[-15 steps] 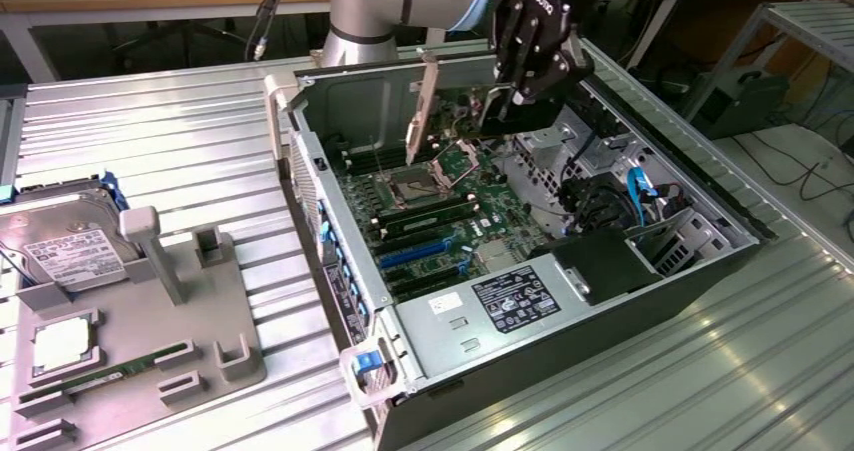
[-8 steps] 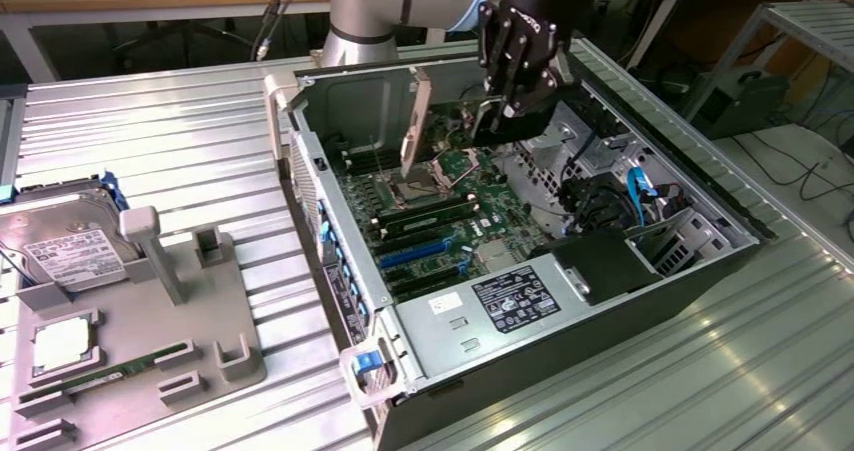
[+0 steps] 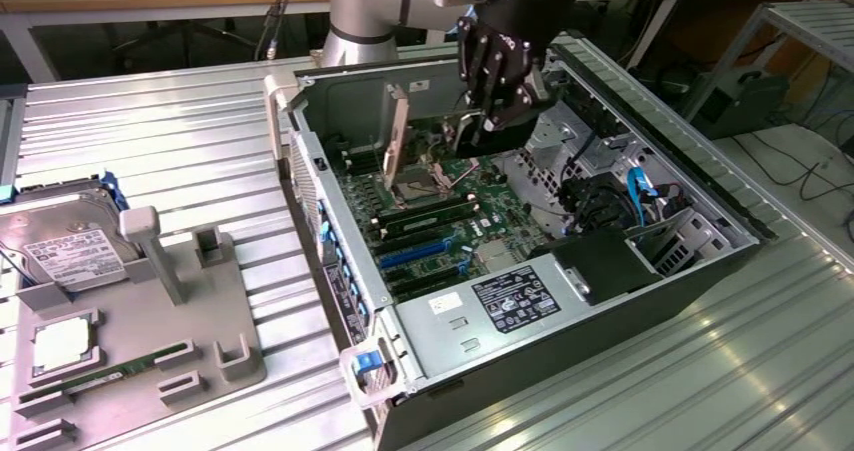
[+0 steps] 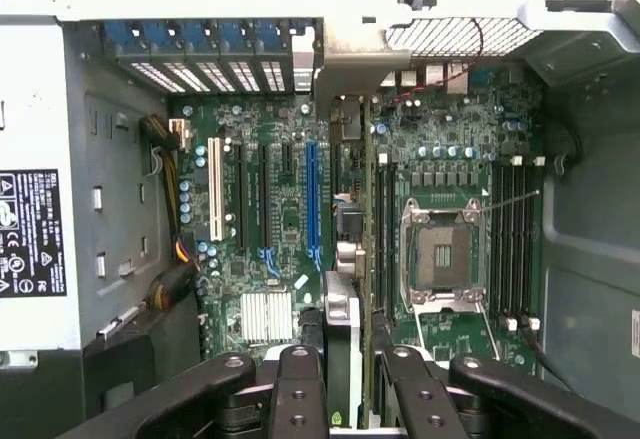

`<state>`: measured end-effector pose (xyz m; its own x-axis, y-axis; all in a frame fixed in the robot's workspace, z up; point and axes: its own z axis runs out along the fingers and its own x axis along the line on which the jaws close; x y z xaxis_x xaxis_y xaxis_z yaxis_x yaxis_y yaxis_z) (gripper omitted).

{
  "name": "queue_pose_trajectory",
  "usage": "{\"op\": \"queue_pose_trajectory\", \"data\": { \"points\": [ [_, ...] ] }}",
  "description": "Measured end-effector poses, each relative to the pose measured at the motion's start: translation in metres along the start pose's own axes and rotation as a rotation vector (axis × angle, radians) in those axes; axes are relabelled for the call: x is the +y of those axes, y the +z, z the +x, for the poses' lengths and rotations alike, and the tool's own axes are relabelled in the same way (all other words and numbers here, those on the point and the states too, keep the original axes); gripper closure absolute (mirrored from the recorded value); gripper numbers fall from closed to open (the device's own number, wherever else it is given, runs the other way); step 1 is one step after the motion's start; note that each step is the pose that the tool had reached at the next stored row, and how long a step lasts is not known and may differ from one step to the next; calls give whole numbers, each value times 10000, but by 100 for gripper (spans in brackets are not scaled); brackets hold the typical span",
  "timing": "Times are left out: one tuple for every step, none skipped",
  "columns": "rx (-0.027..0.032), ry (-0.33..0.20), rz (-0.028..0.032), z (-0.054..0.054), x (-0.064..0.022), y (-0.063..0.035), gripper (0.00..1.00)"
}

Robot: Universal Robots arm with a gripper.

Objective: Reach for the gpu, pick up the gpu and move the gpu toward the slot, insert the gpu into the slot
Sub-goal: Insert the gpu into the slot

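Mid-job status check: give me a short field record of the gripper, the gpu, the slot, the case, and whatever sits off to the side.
gripper: closed on the gpu, over the open case
gpu: held edge-on between the fingers, above the motherboard, not seated
slot: blue, empty, beside the card's line rather than under it
case: lying open, board facing up
aside: hard drive on the grey fixture at the exterior view's left
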<state>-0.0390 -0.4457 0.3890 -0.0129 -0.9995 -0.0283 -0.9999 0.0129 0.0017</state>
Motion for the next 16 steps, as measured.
{"op": "queue_pose_trajectory", "data": {
  "points": [
    [-1, -4, 106, 0, 0, 2, 73],
    [-5, -6, 202, 0, 1, 5, 73],
    [-10, -8, 279, 1, 9, 15, 73],
    [-10, -9, 284, 1, 19, 30, 73],
    [-6, -9, 283, 2, 43, 57, 73],
    [-7, -9, 284, 3, 71, 87, 73],
    [-8, -6, 284, 4, 89, 108, 73],
    [-7, 13, 284, 4, 98, 125, 73],
    [-6, 67, 285, 5, 101, 143, 73],
    [-5, 146, 287, 6, 101, 162, 73],
    [-3, 274, 291, 6, 102, 189, 73],
    [-4, 320, 293, 7, 105, 206, 73],
    [-1, 336, 293, 8, 119, 230, 73],
    [-1, 335, 292, 8, 140, 246, 73],
    [-2, 336, 291, 9, 178, 269, 73],
    [-2, 336, 289, 10, 204, 280, 73]
  ]
}}
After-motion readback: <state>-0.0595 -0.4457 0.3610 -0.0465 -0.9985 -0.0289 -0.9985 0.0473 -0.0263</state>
